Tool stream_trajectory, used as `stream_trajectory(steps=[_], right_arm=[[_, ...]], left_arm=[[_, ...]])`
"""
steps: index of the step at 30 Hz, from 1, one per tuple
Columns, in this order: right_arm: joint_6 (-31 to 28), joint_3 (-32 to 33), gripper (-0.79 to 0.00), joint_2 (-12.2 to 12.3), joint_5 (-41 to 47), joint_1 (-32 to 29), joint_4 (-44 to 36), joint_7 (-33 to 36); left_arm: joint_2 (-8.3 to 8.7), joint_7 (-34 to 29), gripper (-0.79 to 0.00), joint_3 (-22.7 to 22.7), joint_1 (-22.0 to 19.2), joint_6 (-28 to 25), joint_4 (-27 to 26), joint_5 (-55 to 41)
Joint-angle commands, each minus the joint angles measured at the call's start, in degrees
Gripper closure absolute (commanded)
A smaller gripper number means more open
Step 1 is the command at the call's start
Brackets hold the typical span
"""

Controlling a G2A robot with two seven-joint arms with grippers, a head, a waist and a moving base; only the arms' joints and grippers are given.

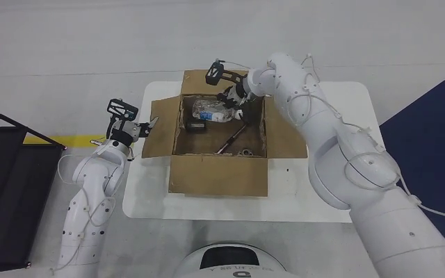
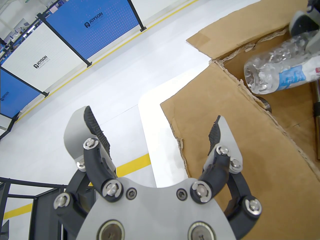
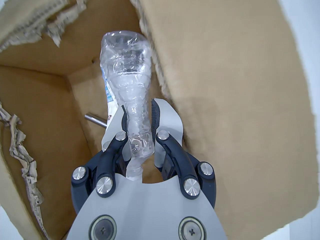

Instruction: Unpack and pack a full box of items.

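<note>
An open cardboard box (image 1: 217,174) stands on the white table (image 1: 299,201), flaps spread. My right gripper (image 1: 236,103) (image 3: 138,112) is inside its far side, shut on the neck end of a crumpled clear plastic bottle (image 1: 212,110) (image 3: 126,76) (image 2: 275,73), which lies roughly level above the box floor. On the floor lie a dark cylindrical part (image 1: 195,126), a long metal tool (image 1: 231,139) (image 3: 95,120) and a metal fitting (image 1: 245,152). My left gripper (image 1: 147,126) (image 2: 152,123) hangs open with nothing in it, just outside the box's left flap (image 2: 225,136).
A black rack (image 1: 21,181) stands on the floor left of the table. A yellow line (image 1: 69,140) runs across the floor there. Bare table surface lies to the right of the box and along its front edge.
</note>
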Motion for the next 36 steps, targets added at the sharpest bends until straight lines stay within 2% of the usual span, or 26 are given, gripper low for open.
stream_trajectory(steps=[1,36], right_arm=[[0.02,-0.02,0.0,-0.06,0.04,-0.02,0.13,1.01],[0.02,-0.01,0.0,-0.06,0.06,-0.25,-0.15,0.72]], left_arm=[[0.0,0.0,-0.785,0.0,0.0,0.0,0.0,0.0],[0.0,0.0,-0.785,0.0,0.0,0.0,0.0,0.0]])
